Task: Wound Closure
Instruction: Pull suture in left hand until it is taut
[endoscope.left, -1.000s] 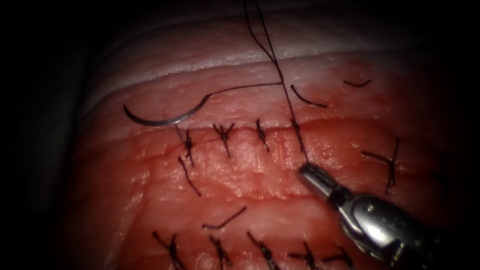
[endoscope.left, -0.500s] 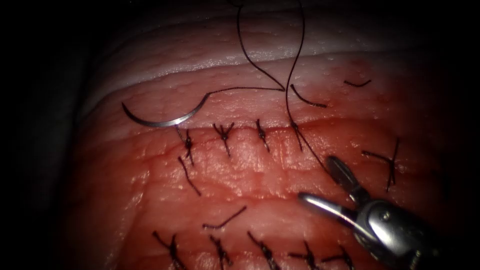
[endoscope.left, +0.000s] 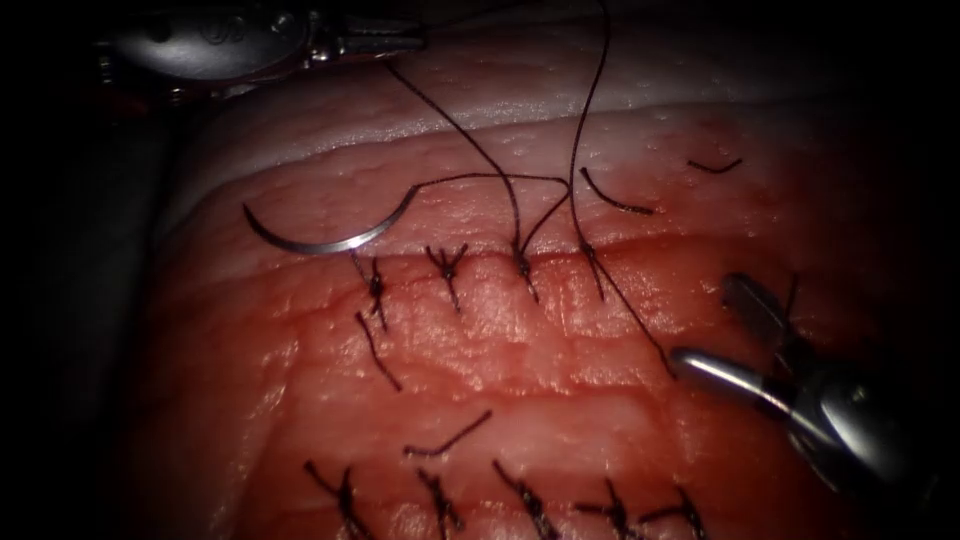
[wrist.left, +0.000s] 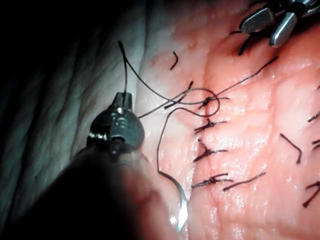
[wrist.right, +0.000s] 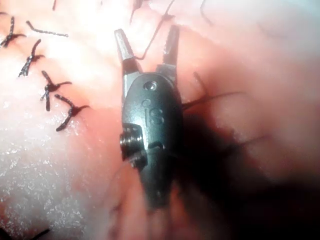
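Note:
The tissue (endoscope.left: 480, 330) has a cut running across it, closed by several dark stitches (endoscope.left: 448, 265). The curved needle (endoscope.left: 310, 240) lies flat on the surface beyond the cut, toward the left, free of both tools and not in the tissue; it also shows in the left wrist view (wrist.left: 181, 210). Thread (endoscope.left: 480, 180) runs from the needle's tail to the stitches. My left tool (endoscope.left: 385, 45) sits at the upper left, shut on a thread strand (wrist.left: 125, 75). My right tool (endoscope.left: 712, 326) stands open at the lower right, holding nothing, with the thread's loose tail (endoscope.left: 640, 320) ending beside its lower jaw.
Cut ends of thread (endoscope.left: 615, 198) lie scattered on the tissue. A second row of stitches (endoscope.left: 525, 505) runs along the near edge. A crossed stitch (endoscope.left: 780, 325) sits just behind the right tool. The surface around the cut is red.
My right tool opened, let go of the thread tail and drew back to the right. The left tool came into view at the upper left, and the taut thread went slack.

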